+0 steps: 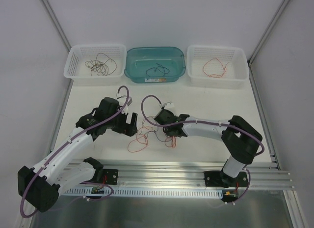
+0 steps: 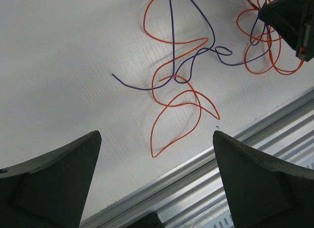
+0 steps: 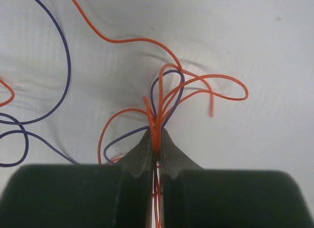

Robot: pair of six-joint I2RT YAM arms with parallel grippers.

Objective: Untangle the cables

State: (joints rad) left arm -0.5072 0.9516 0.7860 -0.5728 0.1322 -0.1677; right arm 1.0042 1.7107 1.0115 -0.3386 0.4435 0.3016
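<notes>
A white, faintly ribbed table fills the workspace, with an aluminium rail running along its near edge. Two white-and-black arms reach inward over it: the left arm from the near-left corner and the right arm from the near right, so that their wrists almost meet at the middle. Along the far edge stand three containers in a row: a white slotted plastic basket on the left, a teal translucent tub in the middle, and a second white slotted basket on the right. The left gripper has its two dark fingers spread wide with nothing between them, hanging above the table just left of the wires. The right gripper is pinched tight on a bunch of strands, its fingertips pressed together around several orange loops and at least one dark one. The tangle of hair-thin orange and dark purple wires lies on the table between the two grippers, its loose loops spreading toward the rail. A single dark wire, possibly brownish though the overhead view is too coarse to be sure, curls in the left basket. A dark strand lies in the tub, and a red-orange loop lies in the right basket.
</notes>
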